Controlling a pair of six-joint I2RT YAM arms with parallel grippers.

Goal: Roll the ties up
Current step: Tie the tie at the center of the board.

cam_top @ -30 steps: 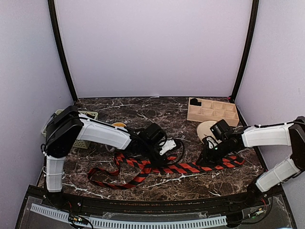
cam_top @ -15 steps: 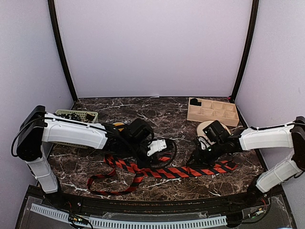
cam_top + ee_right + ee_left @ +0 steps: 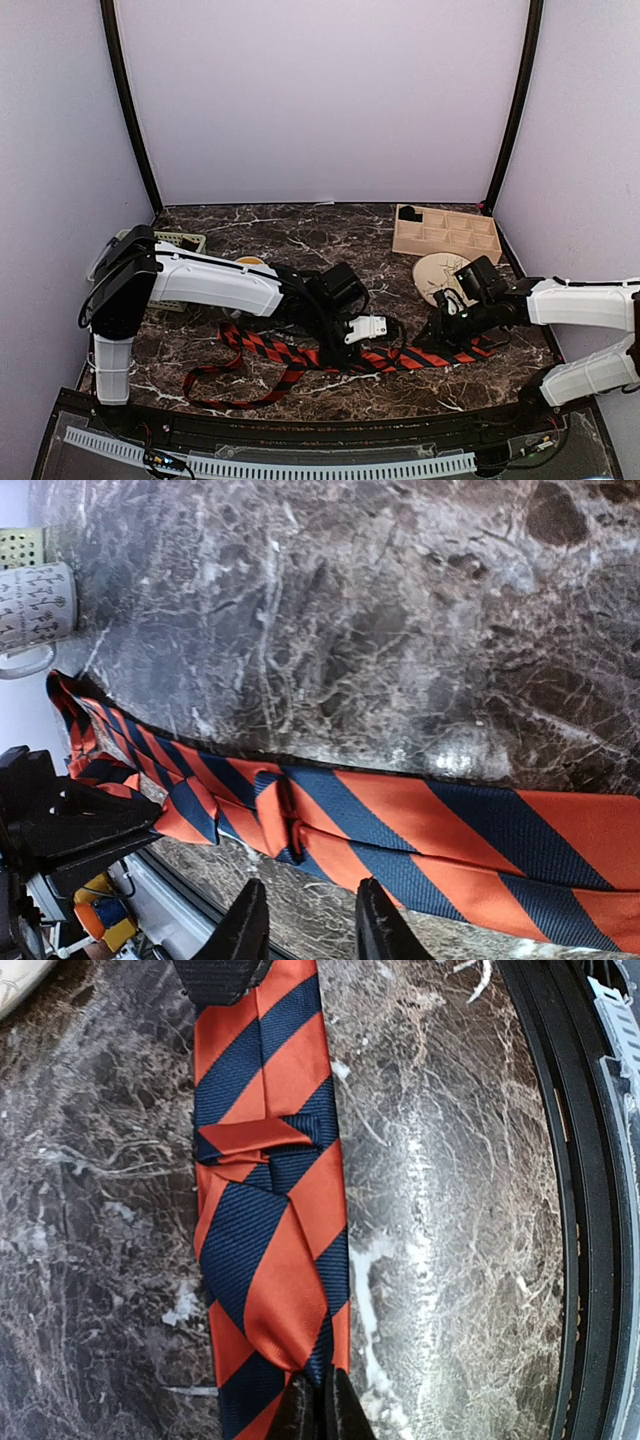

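Note:
The red-and-black striped tie (image 3: 270,352) lies along the front of the marble table, from a loop at the left to its wide end at the right. My left gripper (image 3: 358,342) is at its middle. In the left wrist view the left gripper (image 3: 320,1410) is shut on a raised fold of the tie (image 3: 265,1260). My right gripper (image 3: 442,328) hovers over the wide part. In the right wrist view it (image 3: 310,925) is open and empty, just short of the tie (image 3: 420,825), which has a small folded bump. No dotted ties are in view.
A wooden divided box (image 3: 445,232) and a round wooden disc (image 3: 436,272) sit at the back right. A green basket (image 3: 165,243) stands at the left behind the left arm. A white patterned mug (image 3: 30,610) shows at the left of the right wrist view.
My left gripper has moved right along the tie, holding the pinched fold. My right gripper has drawn back to the right. The tie has bunched slightly between them.

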